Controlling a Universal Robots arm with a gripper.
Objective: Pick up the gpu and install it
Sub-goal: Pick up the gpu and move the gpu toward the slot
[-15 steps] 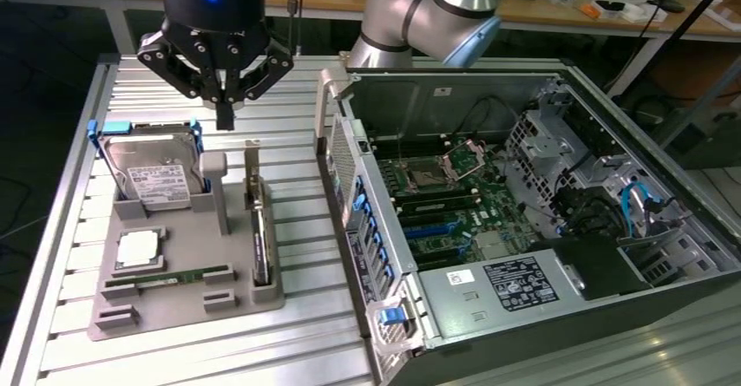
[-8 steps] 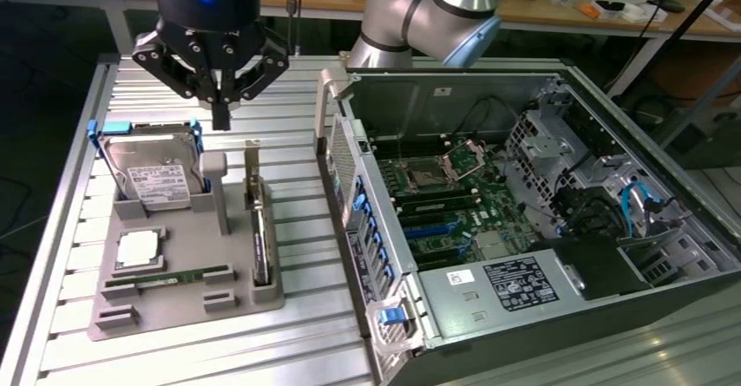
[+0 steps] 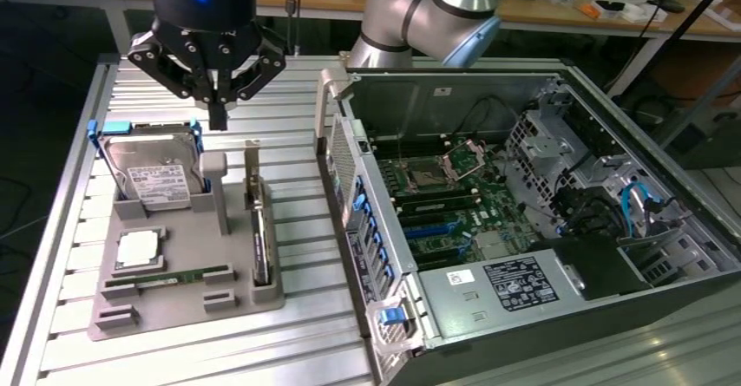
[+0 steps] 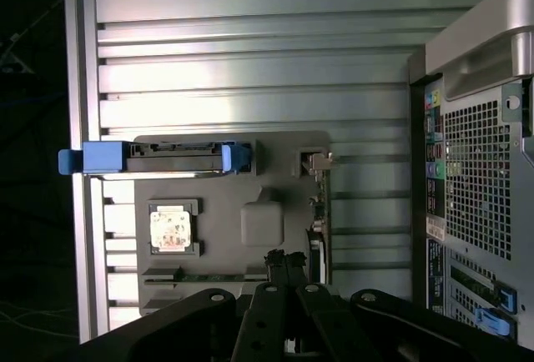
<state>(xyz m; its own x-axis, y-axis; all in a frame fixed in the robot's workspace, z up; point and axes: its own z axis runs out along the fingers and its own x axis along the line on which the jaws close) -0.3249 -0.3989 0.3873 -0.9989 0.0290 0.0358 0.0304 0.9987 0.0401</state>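
step: approach for the pick, I'd say. Nothing lifted yet and the gpu (image 3: 259, 230) is parked in its slot.
gripper: the gripper (image 3: 217, 113) has its fingertips pinched together, nothing in them. It hangs over the far end of the grey holder (image 3: 173, 317), between the hard drive (image 3: 156, 178) and the card.
gpu spot: standing on its long edge along the holder's edge that faces the pc case (image 3: 463, 74), bracket end at the holder's far corner. From the wrist view it's just a thin line (image 4: 320, 212) right beside the fingertips (image 4: 284, 260).
case: side panel is off, lying open on the worktop (image 3: 301, 343) next to the holder, so the motherboard slots (image 3: 435, 227) are showing.
what the grab needs: my guess is jaws opened up, lined across that thin top edge, then straight down. It's a skinny target, so being a bit off means bumping the holder wall.
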